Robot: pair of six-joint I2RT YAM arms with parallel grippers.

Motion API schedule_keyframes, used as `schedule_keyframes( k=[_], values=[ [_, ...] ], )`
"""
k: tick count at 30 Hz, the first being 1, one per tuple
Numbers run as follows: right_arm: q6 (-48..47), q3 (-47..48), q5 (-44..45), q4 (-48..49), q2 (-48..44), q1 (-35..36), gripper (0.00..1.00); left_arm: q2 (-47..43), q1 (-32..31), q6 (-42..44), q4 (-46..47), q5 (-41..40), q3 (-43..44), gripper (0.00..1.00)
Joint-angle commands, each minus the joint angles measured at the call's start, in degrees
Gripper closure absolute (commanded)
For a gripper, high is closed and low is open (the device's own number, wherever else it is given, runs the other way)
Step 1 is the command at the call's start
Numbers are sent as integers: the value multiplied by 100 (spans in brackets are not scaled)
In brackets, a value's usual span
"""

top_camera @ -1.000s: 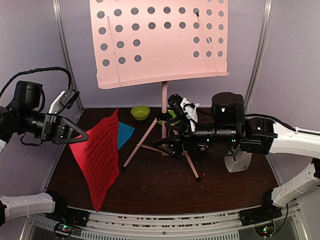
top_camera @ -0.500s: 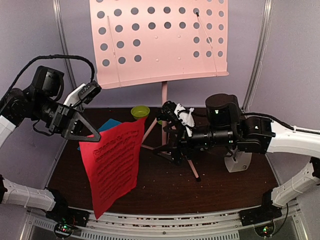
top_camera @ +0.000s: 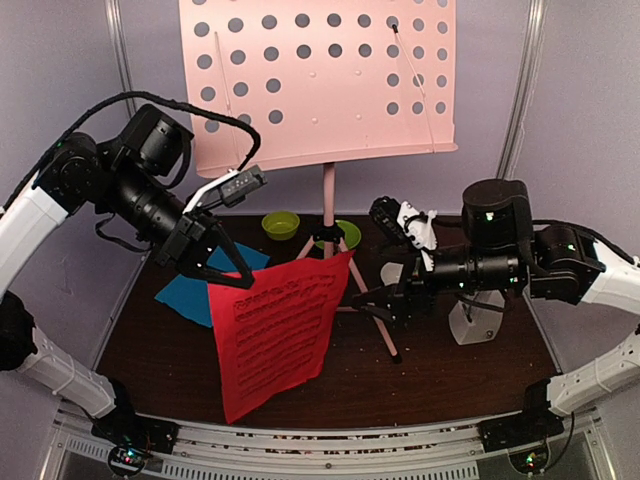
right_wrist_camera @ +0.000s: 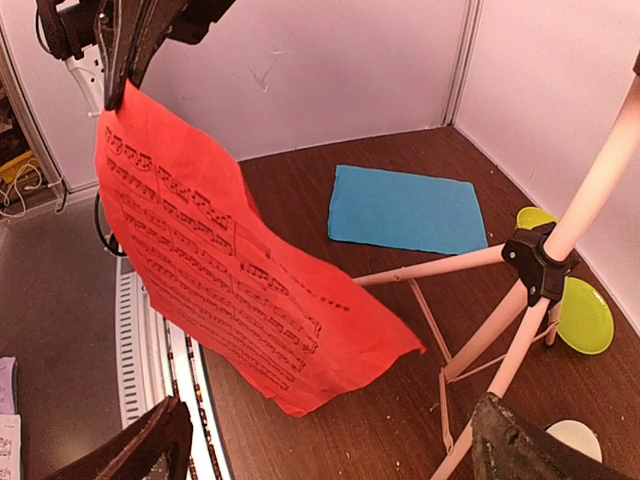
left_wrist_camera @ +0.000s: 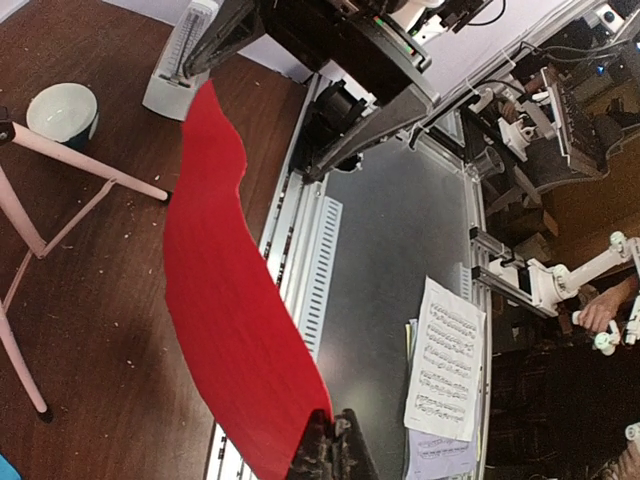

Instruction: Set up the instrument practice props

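Top view first: my left gripper (top_camera: 228, 278) is clenched on the upper left corner of the red sheet (top_camera: 280, 330), which hangs mid-frame in front of the legs of the stand (top_camera: 320, 80), its lower end dangling toward the bench (top_camera: 450, 380). It's paper, so feather-light and floppy, and I judge it will swing, curl and crease easily. A pinch on the edge is the only sensible hold. The blue sheet (top_camera: 185, 295) lies flat at left. My right gripper (top_camera: 385, 300) is spread wide and grasps nothing, right of the legs, with the metronome (top_camera: 470, 320) just beyond it.

Left wrist view: the gripper (left_wrist_camera: 330, 450) at the bottom edge nips the red sheet (left_wrist_camera: 235, 300), which bows in a long wave up the frame. That is proof of how limp it is. The metronome (left_wrist_camera: 180, 65) stands at the top.

Right wrist view: the red sheet (right_wrist_camera: 230, 290) hangs from my left gripper (right_wrist_camera: 125, 50) in the upper left, its low corner curled. That free corner looks like the spot for a second hold. My right gripper (right_wrist_camera: 335, 450) gapes empty. The blue sheet (right_wrist_camera: 405, 210) lies beyond.

Compared with a second ago, the sheet hung edge-on at far left. I've since lifted and swung it to centre, face toward the camera, uncovering more of the blue sheet, and my right arm has drawn back rightward.
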Motion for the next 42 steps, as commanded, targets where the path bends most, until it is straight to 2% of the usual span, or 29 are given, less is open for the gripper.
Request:
schedule_keyframes(
  k=[1,15,21,24,30,34,38,41,42],
  values=[
    [-224,226,60,-525,-45,102,2,-35,-54,560,-40,-475,226,100],
    [-963,1575,-121,-1824,639,426,5,-78,-654,1613,29,-1738,320,100],
    [-1117,2020,-204,-2110,1089,541,9,99,-962,1947,7,-2051,366,100],
    [-1134,2296,-242,-2226,1283,580,15,247,-1026,2019,-98,-2123,447,100],
    [-1093,2904,-181,-2573,1794,702,46,415,-1035,2028,46,-2134,476,100],
    [-973,2775,-288,-2518,1819,762,69,187,-1035,1882,596,-2121,55,100],
    [-804,2563,-182,-2375,1703,779,81,-222,-1031,1713,1295,-2193,-370,100],
    [-748,2574,-31,-2344,1688,784,100,-370,-1029,1661,1593,-2213,-524,100],
    [-744,2594,3,-2335,1673,783,100,-410,-1031,1632,1644,-2250,-562,99]
  ],
)
